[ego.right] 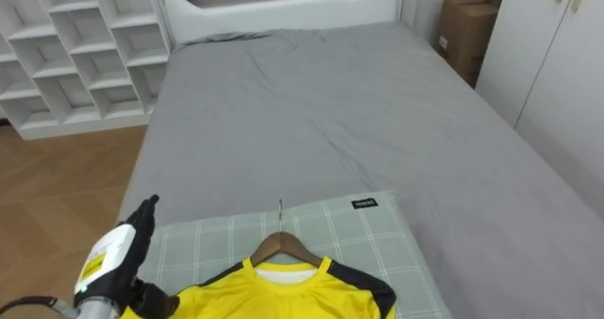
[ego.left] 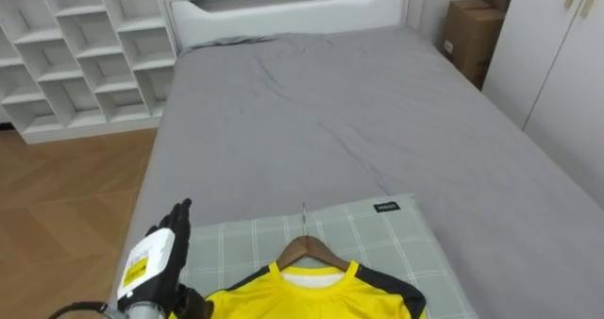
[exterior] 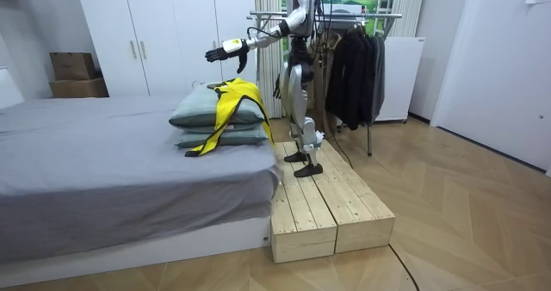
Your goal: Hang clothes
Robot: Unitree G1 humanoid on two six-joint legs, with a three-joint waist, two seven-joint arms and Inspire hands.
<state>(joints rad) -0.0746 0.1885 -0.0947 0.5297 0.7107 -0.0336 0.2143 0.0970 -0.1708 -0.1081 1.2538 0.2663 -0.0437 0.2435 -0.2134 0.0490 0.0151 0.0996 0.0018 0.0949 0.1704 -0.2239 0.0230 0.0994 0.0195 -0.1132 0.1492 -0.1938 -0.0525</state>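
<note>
A yellow shirt with black shoulder trim [ego.left: 311,300] lies on a wooden hanger [ego.left: 307,251], whose metal hook points toward the head of the bed. Both rest on stacked green checked pillows [ego.left: 377,234] at the foot of the grey bed [ego.left: 330,102]. My left hand [ego.left: 160,258] hovers to the left of the shirt's collar, above the pillow's left edge, with straight fingers and nothing in it. In the room view I stand on a wooden platform [exterior: 318,205] at the bed's foot, with the left hand [exterior: 225,50] stretched out above the shirt [exterior: 228,102].
Behind me stands a clothes rack [exterior: 344,20] hung with dark garments [exterior: 353,67]. A white cubby shelf [ego.left: 75,45] is left of the bed. Cardboard boxes [ego.left: 472,36] and a white wardrobe [ego.left: 557,55] are to its right.
</note>
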